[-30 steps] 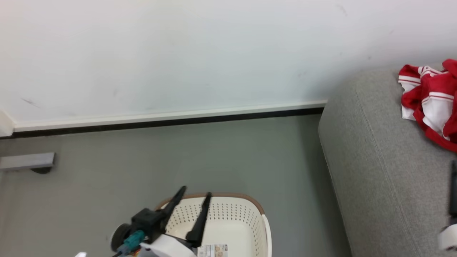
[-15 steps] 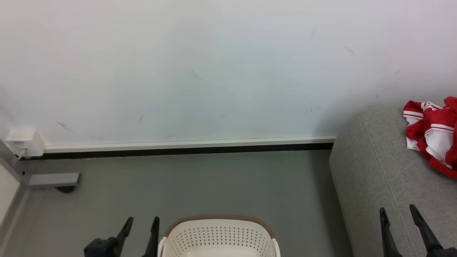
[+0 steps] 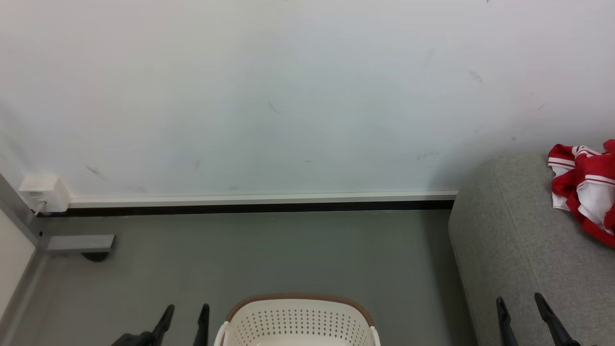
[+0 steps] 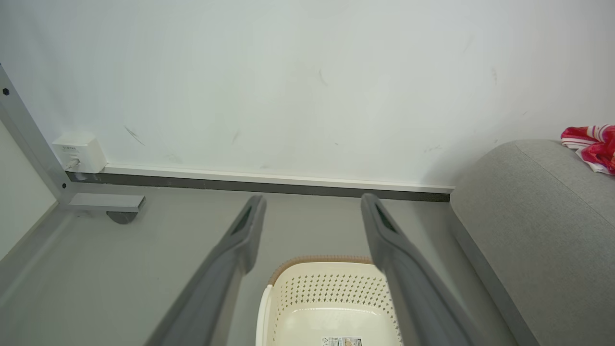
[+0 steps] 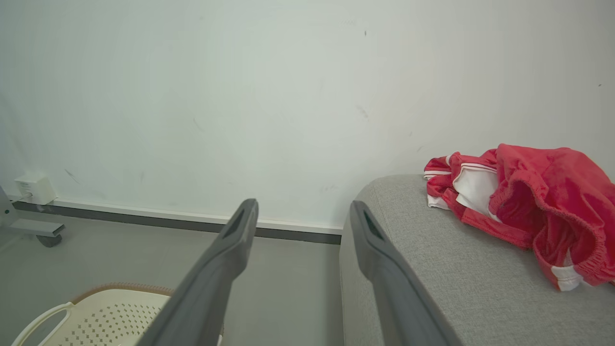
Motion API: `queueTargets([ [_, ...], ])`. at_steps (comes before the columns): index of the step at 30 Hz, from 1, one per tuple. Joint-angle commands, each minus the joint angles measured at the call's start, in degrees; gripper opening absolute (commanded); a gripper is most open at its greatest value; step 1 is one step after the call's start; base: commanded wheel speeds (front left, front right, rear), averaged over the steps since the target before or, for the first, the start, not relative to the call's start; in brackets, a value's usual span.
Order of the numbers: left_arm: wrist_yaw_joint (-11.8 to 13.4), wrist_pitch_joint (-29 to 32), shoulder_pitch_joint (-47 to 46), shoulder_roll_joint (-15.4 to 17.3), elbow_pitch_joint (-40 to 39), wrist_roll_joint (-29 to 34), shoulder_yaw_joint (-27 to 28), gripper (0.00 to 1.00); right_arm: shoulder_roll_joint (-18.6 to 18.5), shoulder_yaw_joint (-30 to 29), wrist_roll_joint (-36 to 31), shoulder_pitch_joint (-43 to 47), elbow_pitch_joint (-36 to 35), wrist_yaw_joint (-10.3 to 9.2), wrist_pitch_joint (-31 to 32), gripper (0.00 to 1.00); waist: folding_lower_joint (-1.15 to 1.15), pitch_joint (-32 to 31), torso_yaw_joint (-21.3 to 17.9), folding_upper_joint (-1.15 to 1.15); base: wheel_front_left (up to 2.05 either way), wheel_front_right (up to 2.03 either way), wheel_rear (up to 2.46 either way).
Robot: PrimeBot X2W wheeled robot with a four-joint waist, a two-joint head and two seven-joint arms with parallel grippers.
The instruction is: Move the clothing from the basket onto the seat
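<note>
A bunched red-and-white jersey (image 3: 584,192) lies on the grey sofa (image 3: 519,250), at the right, well apart from the cream basket (image 3: 298,322) on the floor, whose visible part looks empty. The left gripper (image 3: 187,308), beside the basket, and the right gripper (image 3: 519,299), over the sofa's edge, both have jaws spread wide, grasping nothing. The right one is nearer: the jersey lies ahead and to its right.

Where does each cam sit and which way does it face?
Head: on the head, facing forward and down at wall, floor and basket; left gripper lower left, right gripper lower right by the sofa.
Left wrist: looks along its open fingers over the basket to the wall.
Right wrist: looks along its open fingers at the sofa edge and jersey.
Shared: all three show basket, sofa, jersey.
</note>
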Motion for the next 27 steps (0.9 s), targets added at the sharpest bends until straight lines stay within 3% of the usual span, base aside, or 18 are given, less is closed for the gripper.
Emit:
queueTargets([
  [1, -0.43, -0.02, 0.56, -0.20, 0.10, 0.93, 0.70, 1.00, -0.03, -0.25, 0.19, 0.47, 0.40, -0.14, 0.04, 1.00, 0.00, -0.04, 0.10, 0.00, 0.00, 0.00, 0.00],
  [11, -2.30, -0.02, 0.68, -1.97, 0.46, 3.49, 3.57, 1.00, -0.02, -0.59, 0.43, 0.14, 1.22, -0.14, 0.04, 1.00, 0.00, -0.05, 0.45, 0.00, 0.00, 0.00, 0.00],
  [12, -2.22, 0.00, 0.03, -2.07, 0.45, 3.44, 3.51, 0.00, 0.00, -0.56, 0.22, 0.00, 1.12, 0.01, 0.00, 0.00, 0.01, -0.04, 0.47, 0.00, 0.00, 0.00, 0.00],
  [18, -2.19, 0.46, 0.70, -2.50, 2.91, 2.79, 3.39, 0.00, 0.47, -0.62, 1.21, 0.35, 3.62, 0.01, 0.34, 0.00, 0.01, -0.04, 0.54, 0.00, 0.00, 0.00, 0.00],
  [27, -2.72, 3.24, -0.31, -2.82, 1.88, -7.06, 5.03, 0.00, 0.39, -1.28, 11.89, -1.19, 3.61, 0.00, 3.03, 0.00, 0.01, 0.08, 0.56, 0.00, 0.00, 0.00, 0.00],
])
